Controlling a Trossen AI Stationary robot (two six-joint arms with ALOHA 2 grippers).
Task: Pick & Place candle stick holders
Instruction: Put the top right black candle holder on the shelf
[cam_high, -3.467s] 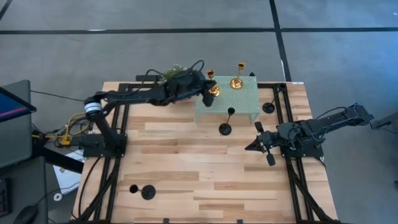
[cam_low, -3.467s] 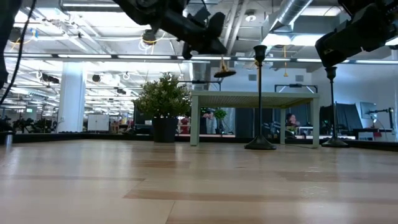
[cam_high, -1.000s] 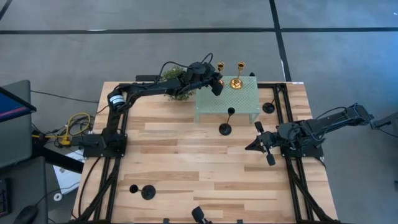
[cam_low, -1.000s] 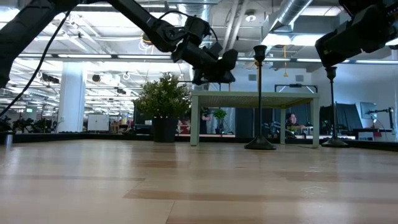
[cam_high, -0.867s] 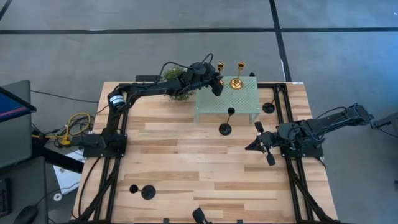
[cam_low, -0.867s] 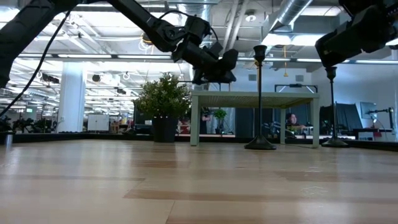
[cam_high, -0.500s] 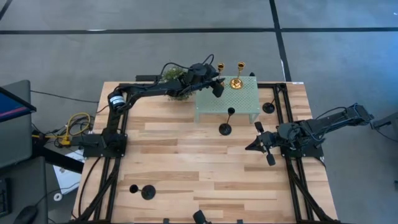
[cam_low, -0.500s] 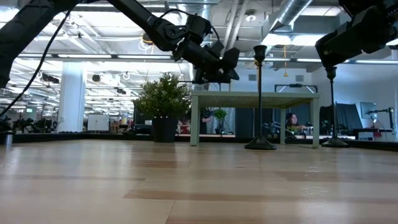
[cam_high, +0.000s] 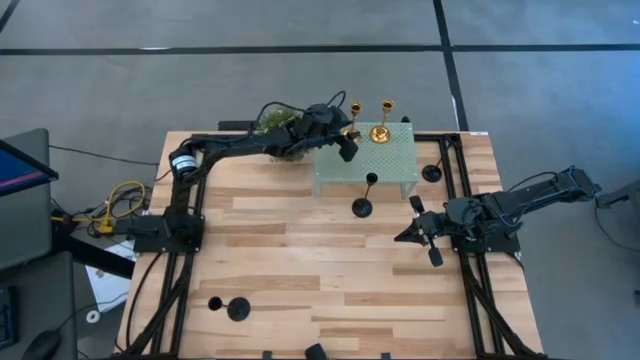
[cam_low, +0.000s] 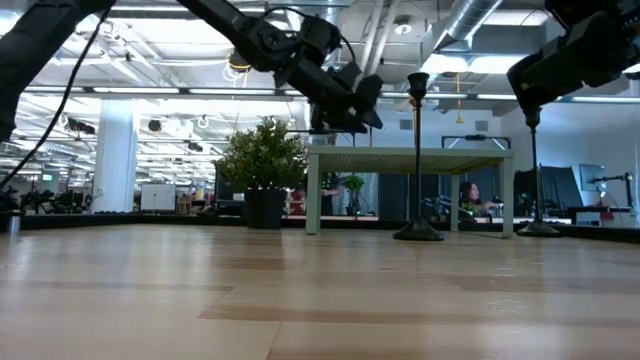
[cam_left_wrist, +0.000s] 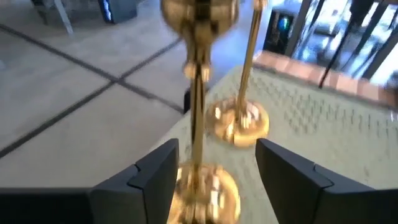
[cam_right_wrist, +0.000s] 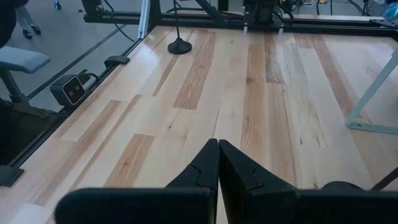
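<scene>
Left gripper (cam_high: 345, 140) is out over the far-left corner of the mint-green perforated stand (cam_high: 385, 175), jaws open. Left wrist view shows what the overhead doesn't: a gold candle stick holder (cam_left_wrist: 200, 93) standing upright right between the two fingers (cam_left_wrist: 152, 171), with a gap on each side, not clamped. Second gold holder (cam_left_wrist: 244, 118) stands just behind it on the stand top. From above both gold holders sit near the stand's far edge, one at (cam_high: 353, 108) beside the gripper and one at (cam_high: 383, 125).

Low view puts the left gripper (cam_low: 345, 100) above the stand's top level, leafy plant (cam_low: 262, 155) behind it.

Black holders: one (cam_high: 365, 195) on the wooden worktop (cam_high: 300, 260) just in front of the stand; one (cam_high: 432, 168) at the far-right edge by the frame; one (cam_high: 232, 308) standing near the near-left corner. Low view shows the first two upright, (cam_low: 418, 150) and (cam_low: 535, 165).

Right gripper (cam_high: 422, 232) is held up at the worktop's right side, well apart from the stand. Right wrist view shows its jaws closed, empty, fingers (cam_right_wrist: 217, 168) pressed together, with a black holder base (cam_right_wrist: 180, 45) far across the worktop.
</scene>
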